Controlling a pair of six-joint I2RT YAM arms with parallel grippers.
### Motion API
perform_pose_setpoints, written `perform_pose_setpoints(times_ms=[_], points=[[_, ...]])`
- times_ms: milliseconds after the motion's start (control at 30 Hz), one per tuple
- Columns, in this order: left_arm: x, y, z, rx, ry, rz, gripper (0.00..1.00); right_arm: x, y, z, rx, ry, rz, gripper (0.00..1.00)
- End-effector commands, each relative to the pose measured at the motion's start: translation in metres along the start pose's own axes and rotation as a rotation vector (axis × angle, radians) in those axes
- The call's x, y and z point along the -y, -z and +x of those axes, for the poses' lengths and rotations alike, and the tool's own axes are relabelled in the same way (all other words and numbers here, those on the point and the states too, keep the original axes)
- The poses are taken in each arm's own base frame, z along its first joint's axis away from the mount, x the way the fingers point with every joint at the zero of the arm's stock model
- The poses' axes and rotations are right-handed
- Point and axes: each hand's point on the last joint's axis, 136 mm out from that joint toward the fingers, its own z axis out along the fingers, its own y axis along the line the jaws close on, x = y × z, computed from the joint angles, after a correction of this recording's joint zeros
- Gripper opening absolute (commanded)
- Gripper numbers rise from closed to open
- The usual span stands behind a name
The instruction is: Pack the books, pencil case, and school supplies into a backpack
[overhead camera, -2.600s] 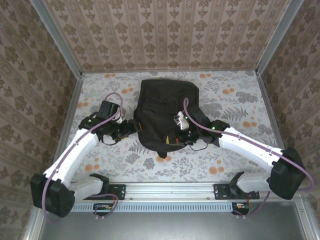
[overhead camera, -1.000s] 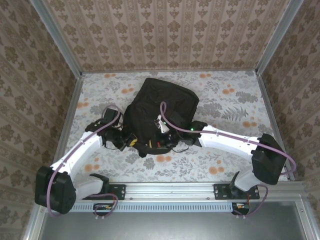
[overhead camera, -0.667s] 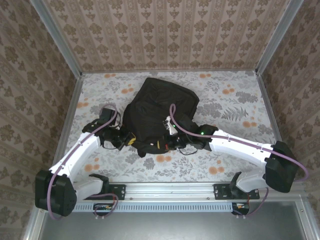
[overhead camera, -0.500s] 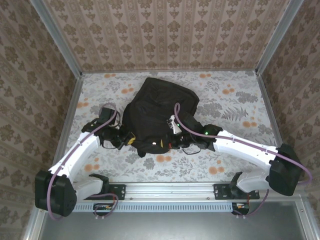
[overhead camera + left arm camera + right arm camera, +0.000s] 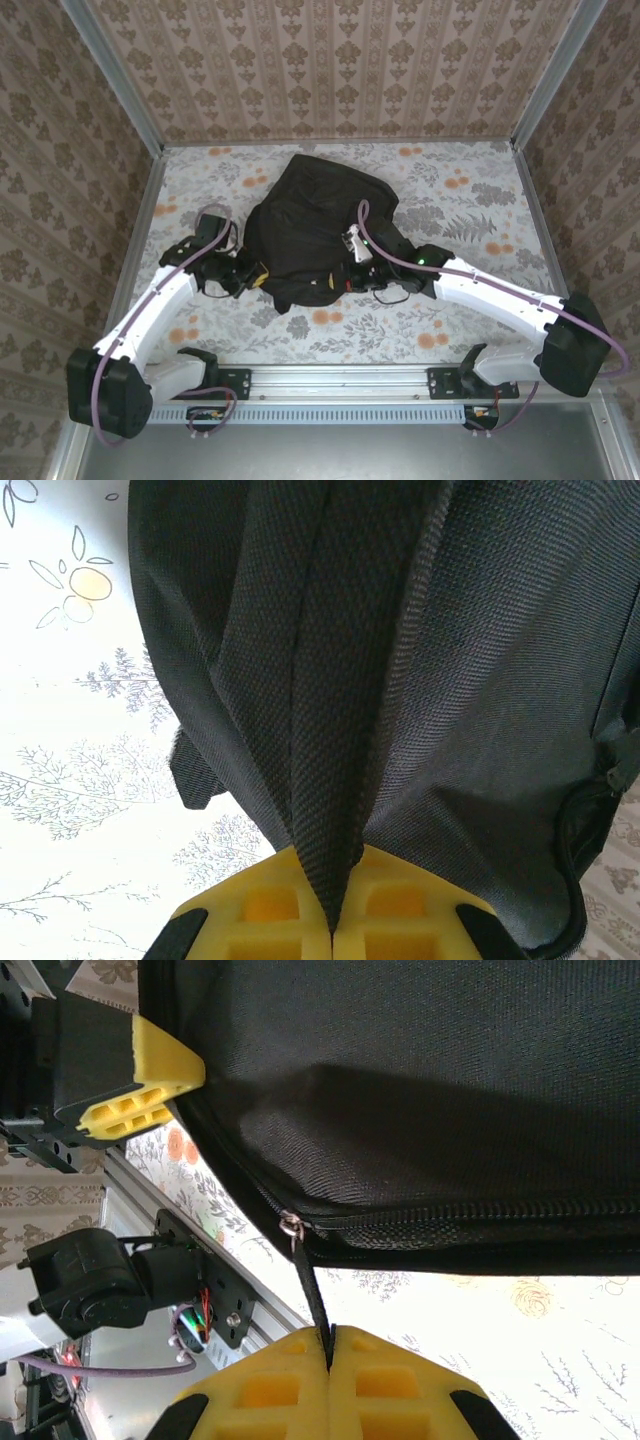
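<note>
At the backpack [image 5: 320,225], left claw [image 5: 333,932] grips fabric [image 5: 322,730], right claw [image 5: 330,1348] its zip-pull [image 5: 311,1292], interior hidden.

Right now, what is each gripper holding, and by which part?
Both hold the backpack. The left gripper pinches a raised fold of its fabric. The right gripper pinches the zip pull tab hanging from the slider.

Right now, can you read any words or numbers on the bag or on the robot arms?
No words or numbers can be read. The backpack is plain black, with no label showing. The left gripper, pinching its fabric, and the right gripper, pinching the zip pull, are bare yellow. The wallpaper and table carry just flower patterns.
</note>
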Motion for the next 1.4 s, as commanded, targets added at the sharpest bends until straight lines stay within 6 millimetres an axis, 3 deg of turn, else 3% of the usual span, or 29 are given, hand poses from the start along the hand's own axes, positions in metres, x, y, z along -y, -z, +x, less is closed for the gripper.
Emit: perform_pose_setpoints(times_ms=[0,267,433,533,733,833,967,1033,1233,1367], points=[[-0.017,0.015,-0.023,0.137,-0.022,-0.098,0.0,0.005,0.016,0.003,-0.023,0.006,0.015,0.0],[-0.019,0.02,-0.025,0.151,-0.053,-0.123,0.0,0.004,0.021,-0.009,-0.077,0.034,0.025,0.0],[-0.009,0.02,-0.024,0.146,-0.095,-0.087,0.0,-0.024,0.023,-0.019,-0.087,0.034,-0.067,0.0],[0.003,0.017,-0.021,0.114,-0.14,-0.082,0.0,-0.054,0.018,-0.027,-0.078,0.022,-0.168,0.0],[0.008,0.029,-0.035,0.125,-0.225,-0.182,0.0,-0.092,-0.027,-0.024,-0.159,0.019,-0.203,0.0],[0.012,0.038,-0.047,0.162,-0.248,-0.181,0.0,-0.102,-0.052,-0.036,-0.151,-0.027,-0.221,0.0],[0.013,0.048,-0.057,0.183,-0.256,-0.217,0.17,-0.108,-0.074,-0.055,-0.121,-0.064,-0.215,0.0],[0.013,0.047,-0.054,0.156,-0.243,-0.201,0.33,-0.111,-0.08,-0.061,-0.106,-0.073,-0.219,0.0],[0.011,0.029,-0.02,0.021,-0.131,-0.094,0.55,-0.106,-0.086,-0.061,-0.094,-0.093,-0.22,0.0],[0.003,0.015,0.0,-0.051,-0.035,-0.098,0.61,-0.099,-0.087,-0.056,-0.089,-0.101,-0.215,0.0]])
